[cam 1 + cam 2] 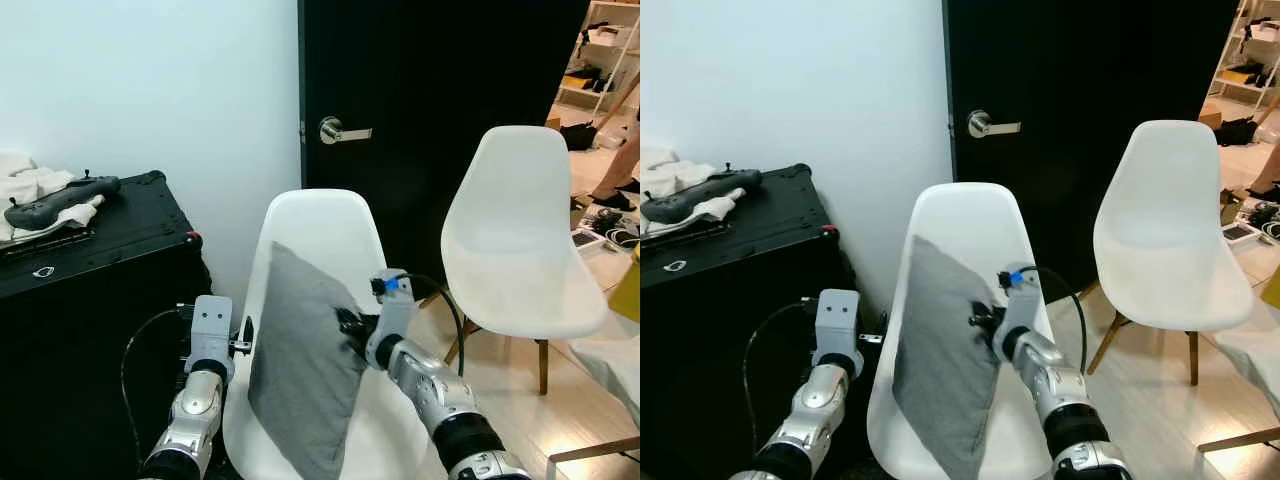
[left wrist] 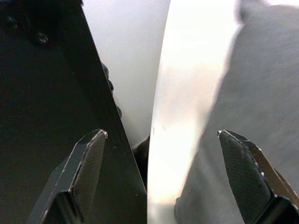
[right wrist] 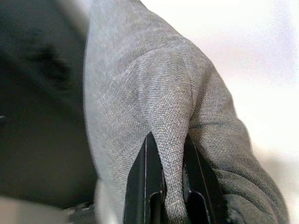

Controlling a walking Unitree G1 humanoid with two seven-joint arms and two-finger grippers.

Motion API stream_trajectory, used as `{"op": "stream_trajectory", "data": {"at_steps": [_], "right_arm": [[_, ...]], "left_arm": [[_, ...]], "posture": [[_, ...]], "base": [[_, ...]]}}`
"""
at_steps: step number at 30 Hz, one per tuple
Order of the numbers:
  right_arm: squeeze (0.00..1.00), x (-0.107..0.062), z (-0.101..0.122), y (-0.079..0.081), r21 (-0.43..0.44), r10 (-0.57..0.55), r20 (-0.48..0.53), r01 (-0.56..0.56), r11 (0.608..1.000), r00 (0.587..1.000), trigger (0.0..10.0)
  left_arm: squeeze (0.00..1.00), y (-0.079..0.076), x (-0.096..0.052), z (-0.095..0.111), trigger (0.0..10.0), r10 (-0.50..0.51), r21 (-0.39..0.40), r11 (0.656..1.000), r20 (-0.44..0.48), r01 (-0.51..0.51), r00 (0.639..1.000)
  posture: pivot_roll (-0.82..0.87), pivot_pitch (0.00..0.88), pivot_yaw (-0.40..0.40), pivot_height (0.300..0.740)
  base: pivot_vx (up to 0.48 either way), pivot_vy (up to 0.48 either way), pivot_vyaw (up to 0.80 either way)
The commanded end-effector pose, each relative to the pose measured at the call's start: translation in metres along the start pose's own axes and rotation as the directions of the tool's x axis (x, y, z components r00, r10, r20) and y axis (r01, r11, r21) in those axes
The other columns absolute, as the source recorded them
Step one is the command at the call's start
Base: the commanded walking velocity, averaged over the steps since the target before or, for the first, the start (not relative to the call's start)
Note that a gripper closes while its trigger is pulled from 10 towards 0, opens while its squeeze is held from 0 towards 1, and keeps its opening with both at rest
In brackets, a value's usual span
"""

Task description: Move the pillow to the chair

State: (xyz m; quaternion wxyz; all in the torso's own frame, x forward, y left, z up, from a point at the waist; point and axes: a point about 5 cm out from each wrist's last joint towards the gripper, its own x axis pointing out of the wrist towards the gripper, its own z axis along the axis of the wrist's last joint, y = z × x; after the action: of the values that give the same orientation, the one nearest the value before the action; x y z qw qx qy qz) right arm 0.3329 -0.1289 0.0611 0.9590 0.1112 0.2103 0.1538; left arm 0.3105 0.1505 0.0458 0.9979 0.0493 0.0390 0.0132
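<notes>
Right wrist view: the right claw (image 3: 166, 186) pinches a fold of the grey pillow (image 3: 154, 112) between its two black fingers — narrow, cloth bunched in the gap. In the head views the pillow (image 1: 300, 360) stands upright on the near white chair (image 1: 325, 225), leaning against its backrest. The left claw (image 2: 163, 172) is spread wide beside the chair's left edge, gripping nothing, next to the black case (image 1: 100, 250). Farther back — a second white chair (image 1: 515, 230) before the black door (image 1: 430, 90), and a person's leg (image 1: 622, 165) at the far right.
</notes>
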Motion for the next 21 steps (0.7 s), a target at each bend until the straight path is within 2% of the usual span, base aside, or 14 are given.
{"op": "stream_trajectory", "data": {"at_steps": [1, 2, 3, 4, 5, 6, 9, 11, 15, 19, 21], "right_arm": [[0.0, 0.0, -0.02, -0.001, 0.003, -0.034, -0.086, 0.035, 0.999, 0.996, 10.0], [0.0, -0.003, -0.021, -0.01, -0.027, -0.1, -0.093, 0.098, 0.995, 0.991, 10.0], [0.0, -0.003, -0.021, -0.01, -0.027, -0.1, -0.093, 0.098, 0.995, 0.991, 10.0], [0.0, -0.01, -0.028, -0.033, -0.083, -0.25, -0.119, 0.242, 0.967, 0.961, 10.0], [0.0, -0.01, -0.028, -0.033, -0.083, -0.25, -0.119, 0.242, 0.967, 0.961, 10.0], [0.0, -0.014, -0.032, -0.042, -0.093, -0.306, -0.133, 0.296, 0.951, 0.943, 10.0], [0.0, -0.018, -0.036, -0.05, -0.098, -0.348, -0.146, 0.337, 0.936, 0.926, 10.0], [0.0, -0.028, -0.052, -0.063, -0.069, -0.417, -0.209, 0.412, 0.908, 0.884, 10.0], [0.0, -0.031, -0.06, -0.064, -0.045, -0.43, -0.241, 0.432, 0.901, 0.87, 10.0], [0.0, -0.026, -0.062, -0.055, -0.016, -0.413, -0.239, 0.422, 0.906, 0.879, 10.0], [0.0, -0.019, -0.059, -0.043, 0.02, -0.377, -0.217, 0.39, 0.921, 0.901, 10.0]], "left_arm": [[0.0, 0.005, -0.002, -0.004, 10.0, 0.01, 0.018, 1.0, -0.019, -0.009, 1.0], [0.0, 0.005, -0.002, -0.004, 10.0, 0.01, 0.018, 1.0, -0.018, -0.01, 1.0], [0.0, 0.005, -0.002, -0.004, 10.0, 0.01, 0.018, 1.0, -0.018, -0.01, 1.0], [0.0, 0.004, -0.003, -0.005, 10.0, 0.004, 0.009, 1.0, -0.018, -0.004, 1.0], [0.0, 0.004, -0.003, -0.005, 10.0, 0.004, 0.009, 1.0, -0.018, -0.004, 1.0], [0.0, 0.003, -0.004, -0.005, 10.0, -0.004, -0.005, 1.0, -0.014, 0.004, 1.0], [0.0, 0.001, -0.004, -0.004, 10.0, -0.017, -0.021, 1.0, -0.008, 0.017, 1.0], [0.0, -0.006, -0.006, -0.004, 10.0, -0.058, -0.05, 0.997, 0.002, 0.058, 0.998], [0.0, -0.01, -0.008, -0.005, 10.0, -0.079, -0.068, 0.995, -0.003, 0.079, 0.997], [0.0, -0.013, -0.01, -0.007, 10.0, -0.103, -0.09, 0.991, -0.008, 0.102, 0.995], [0.0, -0.014, -0.011, -0.008, 10.0, -0.116, -0.101, 0.988, -0.008, 0.115, 0.993]], "posture": [[0.11, 0.032, 0.018, 0.64], [0.11, 0.036, 0.018, 0.635], [0.11, 0.036, 0.018, 0.635], [0.1, 0.042, 0.022, 0.625], [0.1, 0.042, 0.022, 0.625], [0.11, 0.047, 0.02, 0.62], [0.11, 0.047, 0.02, 0.615], [0.1, 0.056, 0.025, 0.6], [0.1, 0.066, 0.029, 0.59], [0.1, 0.071, 0.029, 0.58], [0.1, 0.075, 0.029, 0.57]], "base": [[0.0, 0.0, 0.0], [0.0, 0.0, 0.0], [0.0, 0.0, 0.0], [0.0, 0.0, 0.0], [0.0, 0.0, 0.0], [0.0, 0.0, 0.0], [0.0, 0.0, 0.0], [0.0, 0.0, 0.0], [0.0, 0.0, 0.0], [0.0, 0.0, 0.0], [0.0, 0.0, 0.0]]}}
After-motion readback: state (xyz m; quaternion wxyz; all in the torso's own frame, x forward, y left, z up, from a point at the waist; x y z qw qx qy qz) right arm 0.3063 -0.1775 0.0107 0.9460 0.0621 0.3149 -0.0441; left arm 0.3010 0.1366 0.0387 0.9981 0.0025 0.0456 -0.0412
